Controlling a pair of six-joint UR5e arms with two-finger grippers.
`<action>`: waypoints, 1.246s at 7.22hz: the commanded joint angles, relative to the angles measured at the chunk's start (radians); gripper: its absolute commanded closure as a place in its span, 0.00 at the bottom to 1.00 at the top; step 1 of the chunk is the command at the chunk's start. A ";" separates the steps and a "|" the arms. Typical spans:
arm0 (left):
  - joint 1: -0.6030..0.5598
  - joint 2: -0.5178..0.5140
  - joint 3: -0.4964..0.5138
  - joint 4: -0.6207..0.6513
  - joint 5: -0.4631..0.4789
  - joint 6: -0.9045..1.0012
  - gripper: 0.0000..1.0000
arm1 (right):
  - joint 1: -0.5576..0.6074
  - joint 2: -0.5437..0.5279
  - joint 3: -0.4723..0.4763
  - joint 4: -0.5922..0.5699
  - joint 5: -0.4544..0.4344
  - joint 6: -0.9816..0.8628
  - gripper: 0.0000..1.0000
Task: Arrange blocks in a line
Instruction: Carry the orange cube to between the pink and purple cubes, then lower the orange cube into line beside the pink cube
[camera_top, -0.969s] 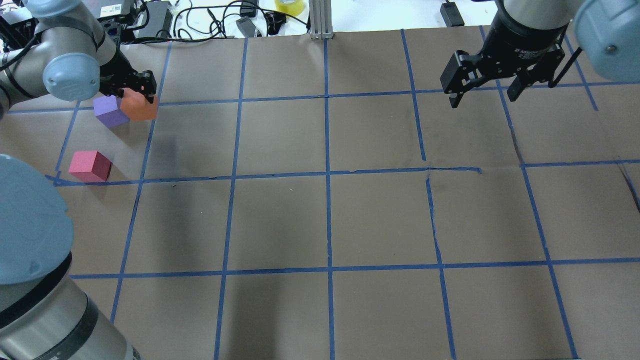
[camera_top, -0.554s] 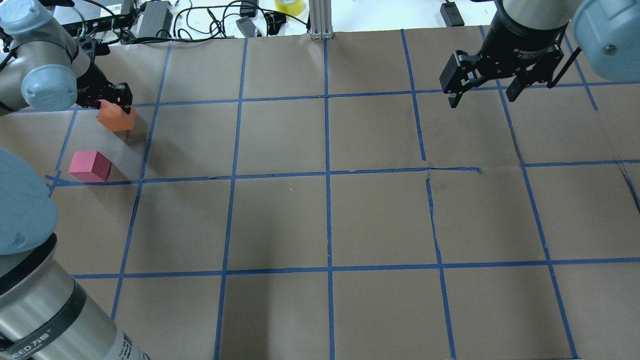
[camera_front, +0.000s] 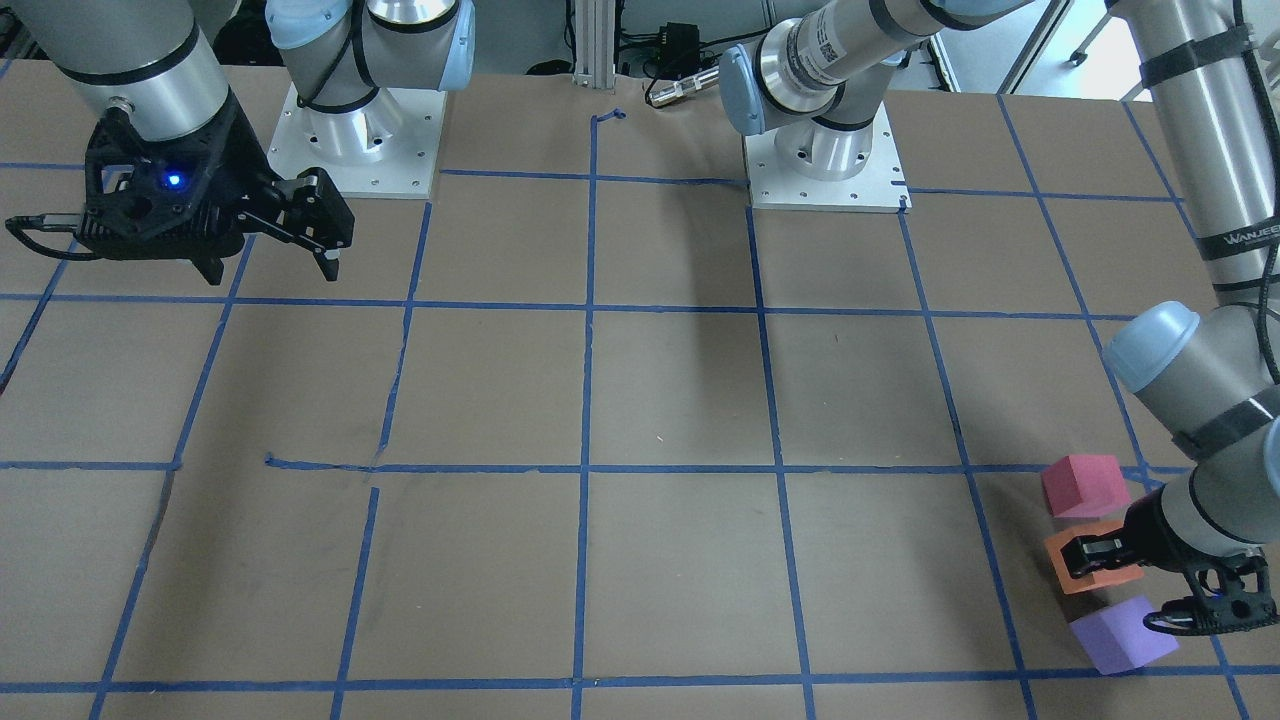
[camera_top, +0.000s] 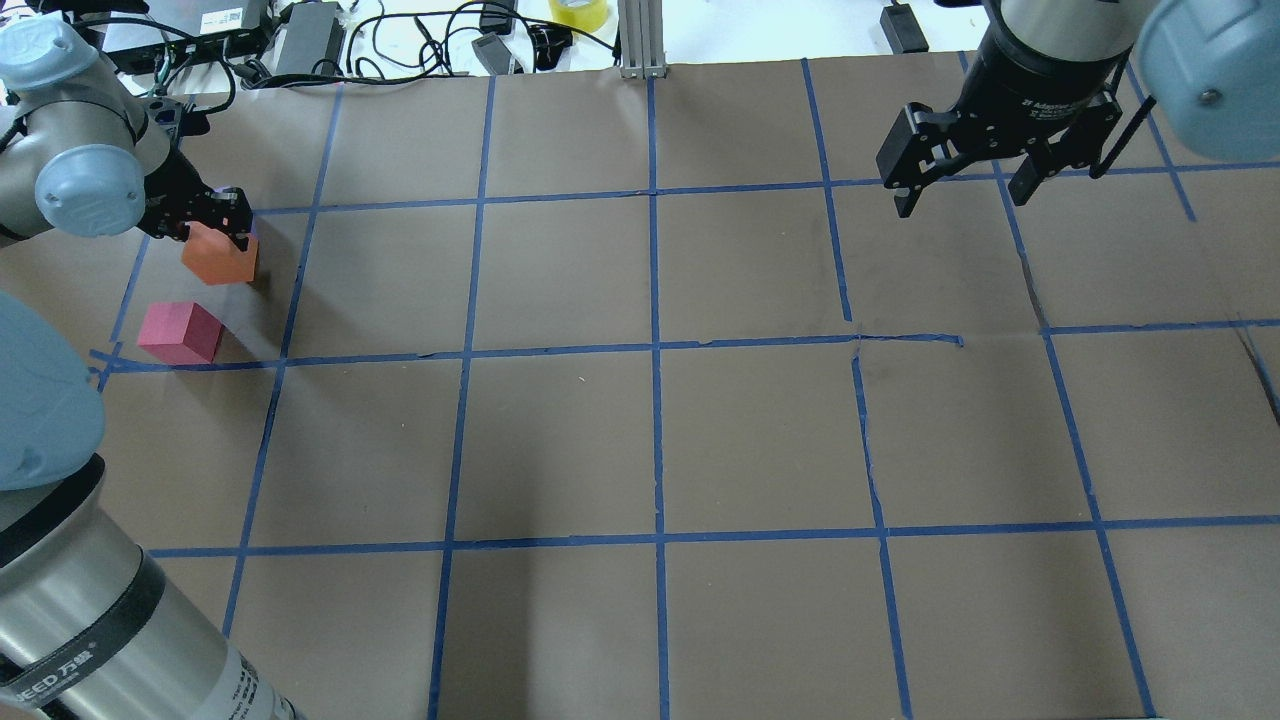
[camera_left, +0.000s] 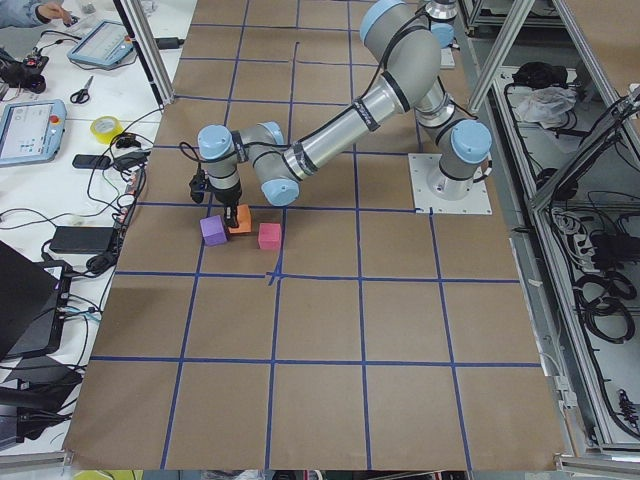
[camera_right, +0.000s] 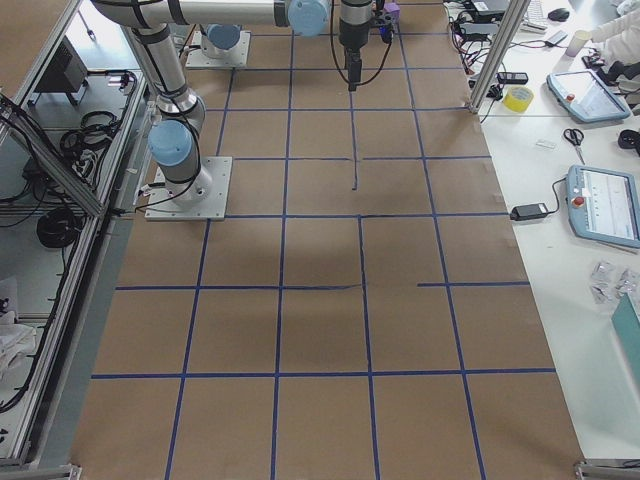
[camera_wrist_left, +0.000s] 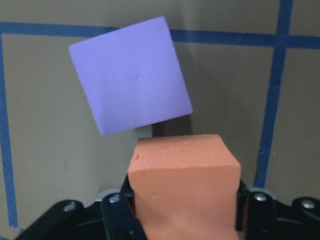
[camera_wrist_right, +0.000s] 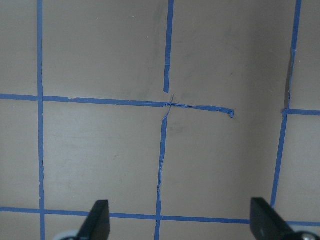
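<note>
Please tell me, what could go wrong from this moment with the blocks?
The left tool grips the orange block close between the purple block and the pink block; setting it down might nudge either one. The purple block lies turned against the orange one, so the line may end crooked.

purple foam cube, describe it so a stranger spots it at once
On the blue-taped brown paper table, find the left gripper clamping an orange foam cube. The purple foam cube lies beside it, on the side away from the pinkish-red foam cube; it alone is purple.
</note>
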 joint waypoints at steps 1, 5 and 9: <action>0.011 -0.010 0.004 -0.003 0.006 0.038 1.00 | 0.000 0.006 0.000 0.000 0.001 0.001 0.00; 0.045 -0.027 0.011 0.008 -0.002 0.098 1.00 | -0.002 0.012 0.000 -0.020 0.001 0.002 0.00; 0.054 -0.029 -0.002 0.011 -0.043 0.167 1.00 | -0.002 0.012 0.002 -0.020 -0.002 -0.004 0.00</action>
